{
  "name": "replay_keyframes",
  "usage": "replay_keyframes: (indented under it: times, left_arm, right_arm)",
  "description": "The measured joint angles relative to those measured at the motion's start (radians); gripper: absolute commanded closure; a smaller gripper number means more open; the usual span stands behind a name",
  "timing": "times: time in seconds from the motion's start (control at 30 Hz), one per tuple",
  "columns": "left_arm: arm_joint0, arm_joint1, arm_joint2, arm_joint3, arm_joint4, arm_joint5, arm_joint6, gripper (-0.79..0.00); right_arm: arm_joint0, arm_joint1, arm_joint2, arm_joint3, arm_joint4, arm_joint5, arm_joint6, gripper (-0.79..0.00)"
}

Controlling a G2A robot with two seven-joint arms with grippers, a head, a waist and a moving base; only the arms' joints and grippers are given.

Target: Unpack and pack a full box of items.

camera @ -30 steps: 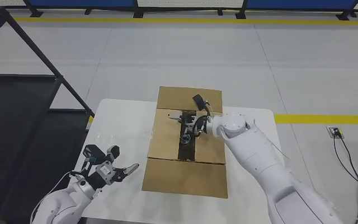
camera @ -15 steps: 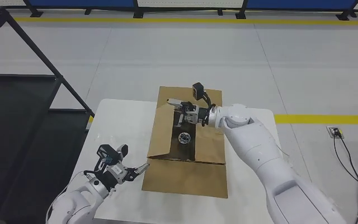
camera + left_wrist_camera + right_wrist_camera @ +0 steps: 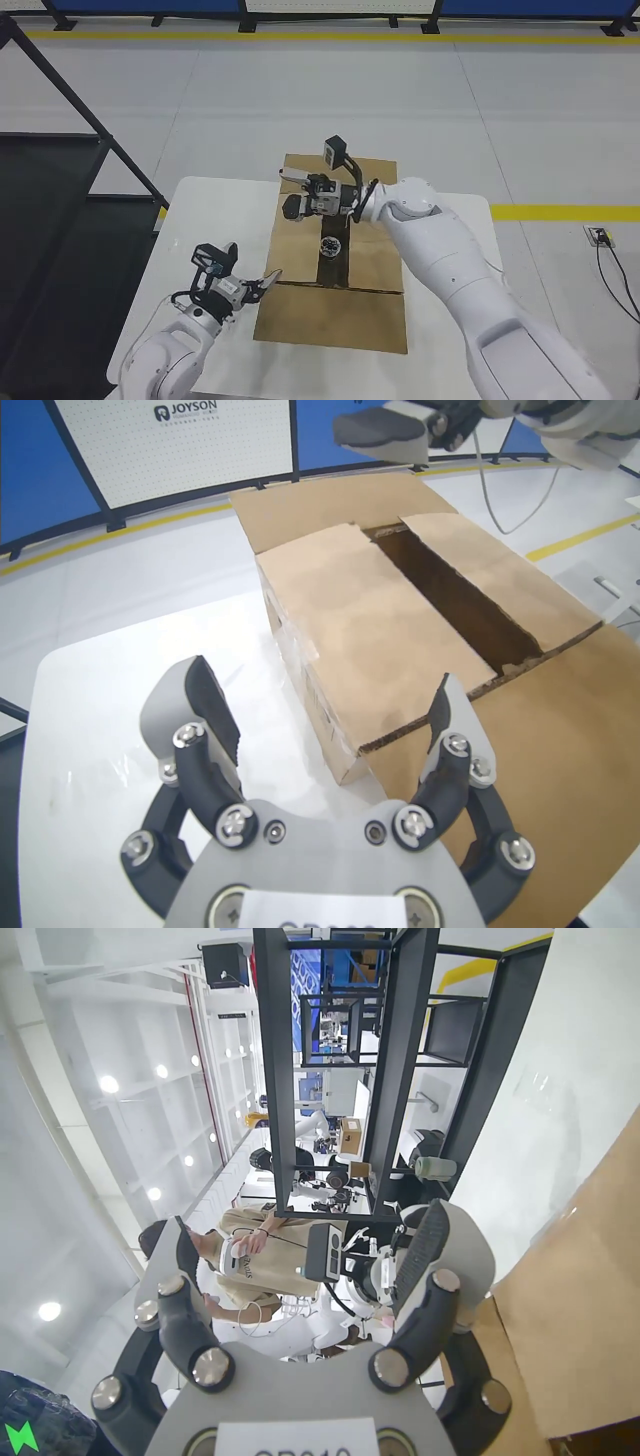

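Observation:
A brown cardboard box (image 3: pixel 300 240) stands in the middle of the white table (image 3: pixel 215 215). Its two top flaps lie almost closed, with a dark slot between them. A small dark and white item (image 3: pixel 330 247) shows inside the slot. My right gripper (image 3: pixel 292 192) hovers open and empty above the far left part of the box, turned sideways (image 3: pixel 305 1223). My left gripper (image 3: pixel 258 285) is open at the box's near left corner, and that corner (image 3: pixel 355 760) sits between its fingers (image 3: pixel 210 710). The long slot (image 3: pixel 450 600) also appears in the left wrist view.
One outer flap (image 3: pixel 330 318) lies folded out flat toward me and another (image 3: pixel 335 172) toward the far side. Bare table lies left of the box. A black frame (image 3: pixel 70 90) stands beyond the table's left edge. A small round item (image 3: pixel 35 1418) shows under my right gripper.
My right gripper has risen out of the slot and swung toward the far left of the box, empty. My left gripper has moved right, up to the box's near left corner.

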Motion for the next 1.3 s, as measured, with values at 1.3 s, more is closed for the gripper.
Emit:
replay_keyframes:
  times: [1.3]
  left_arm:
    - [0.077, 0.023, -0.147, 0.031, 0.055, -0.16, 0.034, -0.785]
  right_arm:
    - [-0.049, 0.026, -0.026, 0.074, -0.361, 0.028, -0.416, -0.785]
